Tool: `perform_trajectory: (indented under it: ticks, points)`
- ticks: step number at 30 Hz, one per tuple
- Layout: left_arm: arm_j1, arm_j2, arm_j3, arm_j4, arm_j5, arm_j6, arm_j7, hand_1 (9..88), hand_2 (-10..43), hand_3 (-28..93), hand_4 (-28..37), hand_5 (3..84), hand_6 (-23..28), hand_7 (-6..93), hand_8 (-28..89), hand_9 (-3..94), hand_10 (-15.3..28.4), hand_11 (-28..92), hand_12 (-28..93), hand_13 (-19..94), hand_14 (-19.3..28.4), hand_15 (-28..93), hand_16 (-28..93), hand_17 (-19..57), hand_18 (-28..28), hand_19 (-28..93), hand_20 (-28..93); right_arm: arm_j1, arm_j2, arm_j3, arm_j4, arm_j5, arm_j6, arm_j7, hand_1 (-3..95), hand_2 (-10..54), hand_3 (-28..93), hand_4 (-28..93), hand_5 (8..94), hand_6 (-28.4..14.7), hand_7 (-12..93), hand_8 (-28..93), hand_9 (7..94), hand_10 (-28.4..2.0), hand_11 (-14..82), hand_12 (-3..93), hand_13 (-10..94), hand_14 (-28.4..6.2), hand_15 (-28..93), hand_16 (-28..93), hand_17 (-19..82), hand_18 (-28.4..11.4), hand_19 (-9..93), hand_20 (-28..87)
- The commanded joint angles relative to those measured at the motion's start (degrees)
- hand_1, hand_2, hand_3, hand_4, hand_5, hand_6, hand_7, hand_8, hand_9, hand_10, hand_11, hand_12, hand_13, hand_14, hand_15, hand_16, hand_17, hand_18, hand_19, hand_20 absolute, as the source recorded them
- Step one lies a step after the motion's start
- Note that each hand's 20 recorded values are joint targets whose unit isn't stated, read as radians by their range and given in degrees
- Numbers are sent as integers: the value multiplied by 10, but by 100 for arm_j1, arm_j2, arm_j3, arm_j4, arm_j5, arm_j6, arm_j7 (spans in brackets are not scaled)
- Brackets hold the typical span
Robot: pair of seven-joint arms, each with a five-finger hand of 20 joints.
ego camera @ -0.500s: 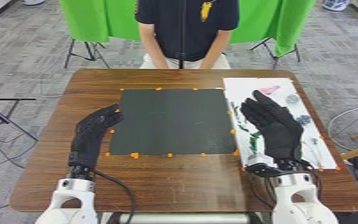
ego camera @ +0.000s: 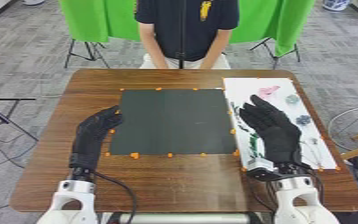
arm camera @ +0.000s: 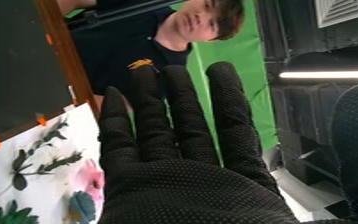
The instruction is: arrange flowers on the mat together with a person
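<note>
Hovering: right hand (ego camera: 279,135), above the white sheet (ego camera: 246,87).
Fingers (arm camera: 186,115) straight, slightly spread; left hand (ego camera: 90,132) at the dark mat (ego camera: 171,122), fingers partly curled.

Free room lay above the middle of the rectangular dark-grey mat (ego camera: 175,122), the black-gloved right hand (ego camera: 278,134) obstructing part of the white sheet (ego camera: 245,85) at right.

Dark mat (ego camera: 175,122) flat on brown table (ego camera: 91,89), orange tape (ego camera: 135,155) along edges. White sheet (ego camera: 244,86) at right, bearing pink flower (ego camera: 268,91), blue-grey bloom (ego camera: 303,120). Left hand (ego camera: 90,134) by mat's left edge; right hand (ego camera: 278,136) over sheet, fingers extended.
</note>
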Motion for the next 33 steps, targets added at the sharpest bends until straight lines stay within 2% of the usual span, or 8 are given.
perform_trajectory:
  ticks: [1,3,7,14,17,24,29,33]
  points:
    - [133,-51,25,-42,-91,181,-187,222,-19,595,-276,477,39,172,-57,469,130,220,181,369,171,211,49,39,128,99,190,-148,-22,17,-50,-83,-7,76,94,10,767,-185,457,-19,143,-94,474,-155,59,146,374,-161,114,197,177,-140,80,268]
    - [102,-69,63,-80,-25,342,-237,225,-18,591,-279,480,40,173,-56,470,130,221,182,369,171,212,50,38,128,99,190,-88,55,14,-31,-32,17,79,95,9,767,-186,458,-19,144,-94,475,-155,59,146,377,-161,114,198,178,-140,79,268]
    - [127,-101,47,-130,174,313,-352,260,-13,593,-267,483,40,183,-58,475,128,233,183,371,169,224,48,39,126,99,189,-63,53,38,-61,-66,1,58,98,7,767,-186,453,-19,144,-94,477,-155,59,147,381,-161,116,200,178,-139,78,269]
    - [381,-87,-68,-229,171,376,-418,299,-23,580,-231,484,37,196,-64,477,123,240,178,374,165,233,43,39,124,102,187,-201,-102,32,-83,-64,20,144,100,4,767,-185,447,-19,144,-94,476,-155,58,150,385,-161,118,206,177,-138,79,270]
    - [215,-117,-26,-171,142,434,-367,302,-25,579,-227,484,37,197,-65,476,123,242,178,375,163,235,42,39,124,102,187,-173,44,59,-78,-73,87,171,103,1,767,-185,447,-19,143,-94,476,-155,58,150,388,-159,119,208,177,-139,79,270]
    - [60,-72,33,-100,175,225,-217,302,-28,582,-221,484,37,201,-67,477,121,244,178,374,163,238,41,38,124,102,186,-27,-42,78,-38,-97,35,7,106,0,766,-185,450,-20,144,-94,480,-155,59,151,390,-160,118,210,177,-139,80,271]
    - [207,-38,94,-203,8,725,-349,300,-29,586,-216,485,37,200,-68,478,124,245,177,376,164,244,41,41,151,167,214,-84,-72,52,-51,-115,-122,104,109,-3,766,-185,450,-20,145,-94,480,-155,59,151,391,-159,118,211,176,-139,80,271]
    - [173,-130,25,-169,124,377,-285,309,-29,583,-197,489,39,201,-65,484,125,249,177,402,170,284,41,40,159,200,227,-188,-72,177,-100,-130,-61,85,110,-4,766,-186,454,-21,145,-94,482,-155,60,153,393,-160,120,214,175,-140,83,271]
